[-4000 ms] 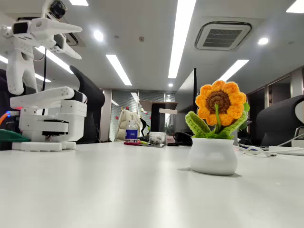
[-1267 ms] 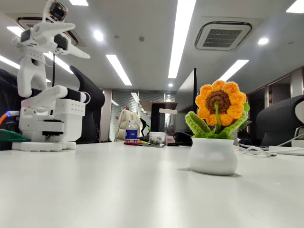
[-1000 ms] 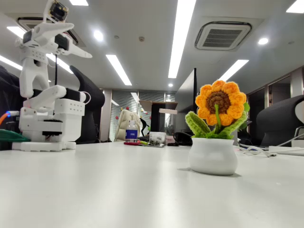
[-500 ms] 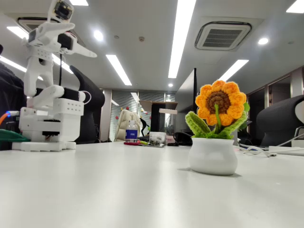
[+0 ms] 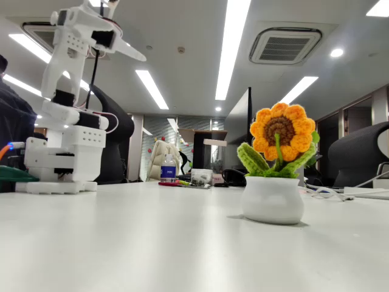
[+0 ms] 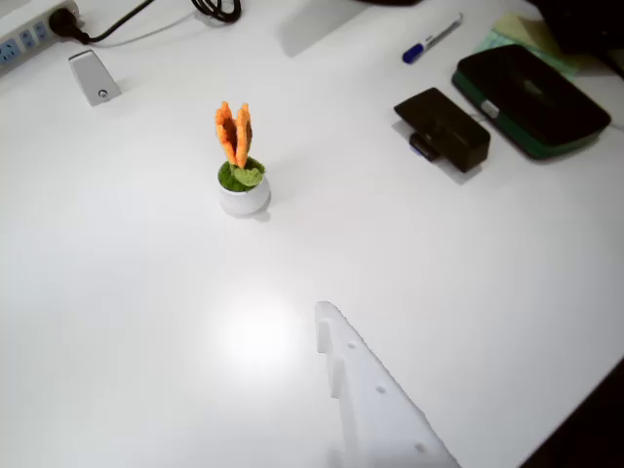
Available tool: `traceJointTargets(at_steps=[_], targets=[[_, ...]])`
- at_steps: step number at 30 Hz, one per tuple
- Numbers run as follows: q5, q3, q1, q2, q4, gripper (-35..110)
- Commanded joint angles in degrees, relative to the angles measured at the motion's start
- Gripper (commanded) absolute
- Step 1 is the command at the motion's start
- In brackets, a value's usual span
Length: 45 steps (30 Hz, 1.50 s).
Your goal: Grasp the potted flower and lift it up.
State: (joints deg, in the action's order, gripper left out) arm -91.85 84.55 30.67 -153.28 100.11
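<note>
The potted flower [image 5: 276, 173], a crocheted sunflower with green leaves in a squat white pot, stands upright on the white table [image 5: 152, 243] at the right of the fixed view. The white arm rises at the far left, and my gripper [image 5: 129, 31] is high above the table, well apart from the flower, with its jaws spread and nothing between them. From above, the wrist view shows the potted flower [image 6: 242, 180] left of centre, far from the one white finger [image 6: 366, 385] at the bottom.
In the wrist view a black box [image 6: 442, 129], a dark green case [image 6: 531, 97] and a pen [image 6: 432, 37] lie at the upper right. A power strip [image 6: 29, 29] and a grey wedge [image 6: 95, 78] sit at the upper left. A bottle [image 5: 168, 167] stands far back.
The arm has turned its gripper and moved it a little to the right over the last seconds. The potted flower has not moved.
</note>
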Motion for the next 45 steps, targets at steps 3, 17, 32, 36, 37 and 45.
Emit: traceJointTargets(at_steps=[3, 17, 32, 36, 37, 45], targets=[[1.8, 0.2, 0.3, 9.8, -3.2, 77], [8.8, -30.1, 0.0, 50.4, -1.8, 77], [9.8, -48.7, -0.4, 81.9, 0.1, 77], [11.0, -50.9, -0.5, 84.7, -3.0, 77], [11.1, -51.8, -0.5, 85.4, -4.3, 77], [7.5, -52.9, -0.7, 89.0, -9.5, 77]])
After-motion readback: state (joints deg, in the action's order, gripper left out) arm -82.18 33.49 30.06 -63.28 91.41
